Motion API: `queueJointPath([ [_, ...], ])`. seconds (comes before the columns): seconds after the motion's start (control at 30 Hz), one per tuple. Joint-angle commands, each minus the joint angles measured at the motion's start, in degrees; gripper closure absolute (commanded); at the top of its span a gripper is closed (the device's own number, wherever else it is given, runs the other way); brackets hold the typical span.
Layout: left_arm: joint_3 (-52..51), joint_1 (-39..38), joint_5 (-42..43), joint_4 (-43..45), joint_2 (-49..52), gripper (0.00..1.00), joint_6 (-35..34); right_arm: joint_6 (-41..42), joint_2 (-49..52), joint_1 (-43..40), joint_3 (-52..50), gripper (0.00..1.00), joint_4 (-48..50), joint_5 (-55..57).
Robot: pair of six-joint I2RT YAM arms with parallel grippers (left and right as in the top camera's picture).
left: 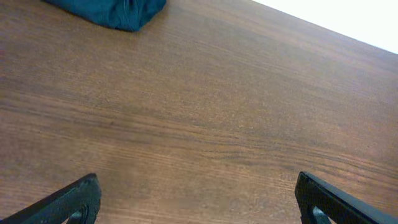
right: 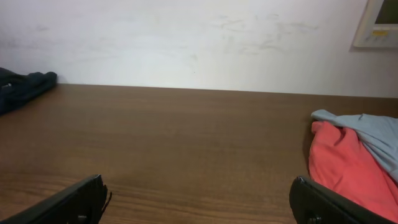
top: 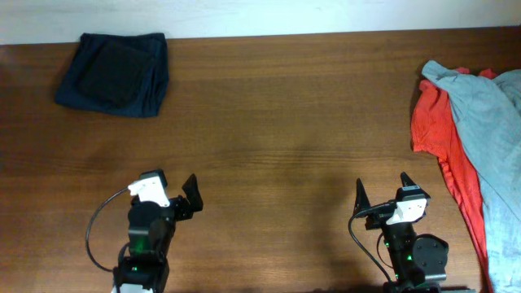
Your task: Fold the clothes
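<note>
A navy garment (top: 114, 73) lies folded at the table's far left corner; it also shows in the left wrist view (left: 115, 11) and the right wrist view (right: 22, 87). At the right edge a red garment (top: 435, 130) lies crumpled, and a pale grey-blue garment (top: 496, 122) is draped over it. The right wrist view shows the same pair, red (right: 345, 165) under grey-blue (right: 373, 134). My left gripper (top: 171, 191) (left: 198, 186) is open over bare wood near the front. My right gripper (top: 383, 189) (right: 198, 185) is open too, with nothing in it, left of the red garment.
The brown wooden table (top: 285, 122) stretches between the two piles. A white wall (right: 186, 37) runs along its far edge. Both arm bases stand at the front edge.
</note>
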Motion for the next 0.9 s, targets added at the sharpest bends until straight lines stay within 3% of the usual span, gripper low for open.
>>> queueJointPath([
  [0.0, -4.07, -0.13, -1.05, 2.84, -3.63, 0.00, 0.04, 0.33, -0.44, -0.37, -0.26, 0.01, -0.31, 0.46],
  [0.2, -5.11, -0.13, -3.89, -0.04, -10.27, 0.01, 0.07, 0.33, -0.44, -0.37, -0.26, 0.01, -0.31, 0.46],
  [0.43, -5.11, -0.13, -9.90, -10.29, -24.24, 0.01, 0.11, 0.33, -0.44, -0.37, -0.26, 0.01, -0.31, 0.46],
  [0.53, -5.11, -0.09, -9.79, -15.63, -29.81, 0.01, 2.56, 0.33, -0.44, -0.37, -0.26, 0.01, -0.31, 0.46],
  [0.87, -5.11, 0.04, -9.79, -18.71, -37.57, 0.01, 10.73, 0.33, -0.44, -0.37, -0.26, 0.01, -0.31, 0.46],
])
